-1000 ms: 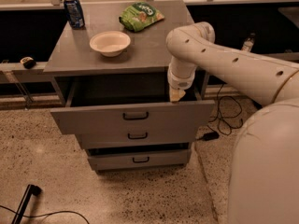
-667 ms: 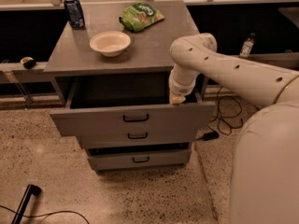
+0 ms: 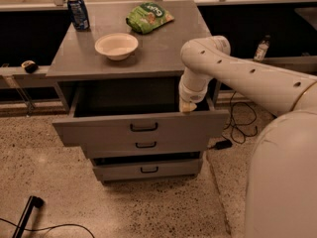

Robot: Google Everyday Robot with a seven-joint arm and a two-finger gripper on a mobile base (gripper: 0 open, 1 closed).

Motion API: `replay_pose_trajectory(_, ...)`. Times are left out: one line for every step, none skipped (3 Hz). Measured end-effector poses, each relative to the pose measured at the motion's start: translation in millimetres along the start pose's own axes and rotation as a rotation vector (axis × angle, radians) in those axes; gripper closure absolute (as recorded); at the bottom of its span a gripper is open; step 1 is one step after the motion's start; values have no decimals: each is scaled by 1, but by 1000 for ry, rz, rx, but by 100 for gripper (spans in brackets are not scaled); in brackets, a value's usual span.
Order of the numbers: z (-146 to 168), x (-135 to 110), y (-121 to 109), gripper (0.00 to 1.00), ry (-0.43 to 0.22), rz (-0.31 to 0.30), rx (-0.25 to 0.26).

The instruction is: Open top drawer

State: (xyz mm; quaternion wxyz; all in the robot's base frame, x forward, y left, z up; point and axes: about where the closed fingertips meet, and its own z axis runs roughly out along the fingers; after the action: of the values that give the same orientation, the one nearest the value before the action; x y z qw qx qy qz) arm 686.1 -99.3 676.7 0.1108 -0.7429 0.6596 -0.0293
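Above the open top drawer: bowl, can, bag; hand at rim, grip unclear.

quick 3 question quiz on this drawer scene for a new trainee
1. True or false: the top drawer is pulled out.
2. Where along that drawer's front top edge is the claw? A) left end B) middle C) right end
3. Name the item standing back-left of the bowl.
Key: 1 true; 2 C; 3 the can.
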Motion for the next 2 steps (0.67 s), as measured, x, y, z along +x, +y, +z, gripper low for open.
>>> replay_pose_trajectory(-2,-3,12,100,-20,11,-18)
replay_pose_trajectory(-2,-3,12,100,-21,12,-18)
